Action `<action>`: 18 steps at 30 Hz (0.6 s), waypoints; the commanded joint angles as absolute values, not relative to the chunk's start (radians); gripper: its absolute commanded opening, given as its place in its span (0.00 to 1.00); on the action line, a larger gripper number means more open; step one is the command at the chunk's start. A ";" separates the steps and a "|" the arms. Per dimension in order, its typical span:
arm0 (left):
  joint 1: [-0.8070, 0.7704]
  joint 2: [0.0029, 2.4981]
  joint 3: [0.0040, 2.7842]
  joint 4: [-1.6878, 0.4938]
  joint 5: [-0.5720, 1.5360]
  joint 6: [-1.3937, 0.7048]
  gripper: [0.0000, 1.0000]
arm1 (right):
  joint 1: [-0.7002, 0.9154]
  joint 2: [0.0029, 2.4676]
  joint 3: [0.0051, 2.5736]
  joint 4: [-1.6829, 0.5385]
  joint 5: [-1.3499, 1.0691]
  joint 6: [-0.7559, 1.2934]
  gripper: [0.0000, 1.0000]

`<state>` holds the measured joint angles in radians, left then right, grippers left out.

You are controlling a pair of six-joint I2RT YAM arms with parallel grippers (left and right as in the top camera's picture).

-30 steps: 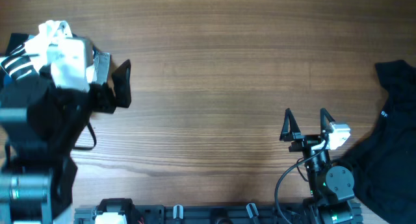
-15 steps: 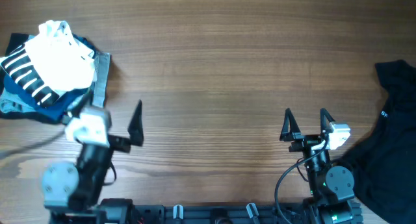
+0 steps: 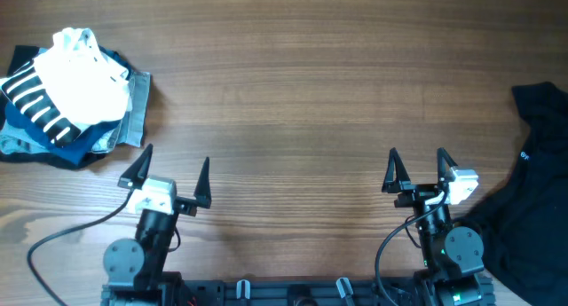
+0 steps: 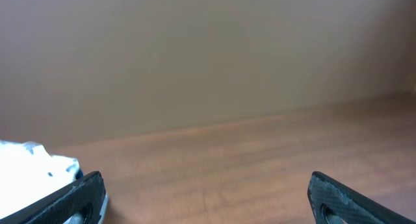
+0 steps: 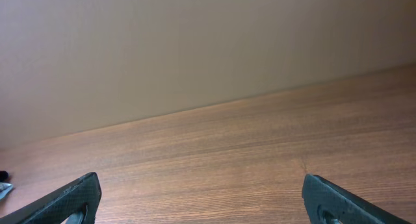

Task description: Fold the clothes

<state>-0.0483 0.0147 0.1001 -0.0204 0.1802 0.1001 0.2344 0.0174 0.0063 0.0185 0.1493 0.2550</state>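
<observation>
The clothes lie in two places. A pile [image 3: 75,93] sits at the far left, with a folded white garment [image 3: 87,75] on top of a dark blue striped piece [image 3: 34,100] and a grey one [image 3: 135,106]. A black garment [image 3: 537,191] with small white print lies crumpled at the right edge. My left gripper [image 3: 176,157] stands open near the front edge, below and right of the pile, touching nothing. In the left wrist view, the left gripper [image 4: 205,178] has bare wood between its fingers and a bit of white cloth [image 4: 29,160] shows at the left. My right gripper [image 3: 417,155] is open and empty, left of the black garment; the right gripper [image 5: 200,180] faces bare table.
The wooden table [image 3: 293,84] stretches between the pile and the black garment. A cable [image 3: 67,235] runs from the left gripper. A dark rail [image 3: 293,293] runs along the front edge between the two arm bases.
My left arm has drawn back from over the pile at the far left to the front edge, uncovering the pile. Its jaws stayed open. The right arm has not moved.
</observation>
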 commanded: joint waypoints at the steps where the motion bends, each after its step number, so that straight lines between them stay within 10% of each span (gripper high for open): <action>1: -0.054 0.003 0.031 -0.010 0.181 0.097 1.00 | 0.229 0.007 0.005 0.021 0.133 0.243 1.00; 18: -0.054 0.006 0.006 -0.058 0.181 0.097 1.00 | 0.229 0.007 0.005 0.021 0.133 0.243 1.00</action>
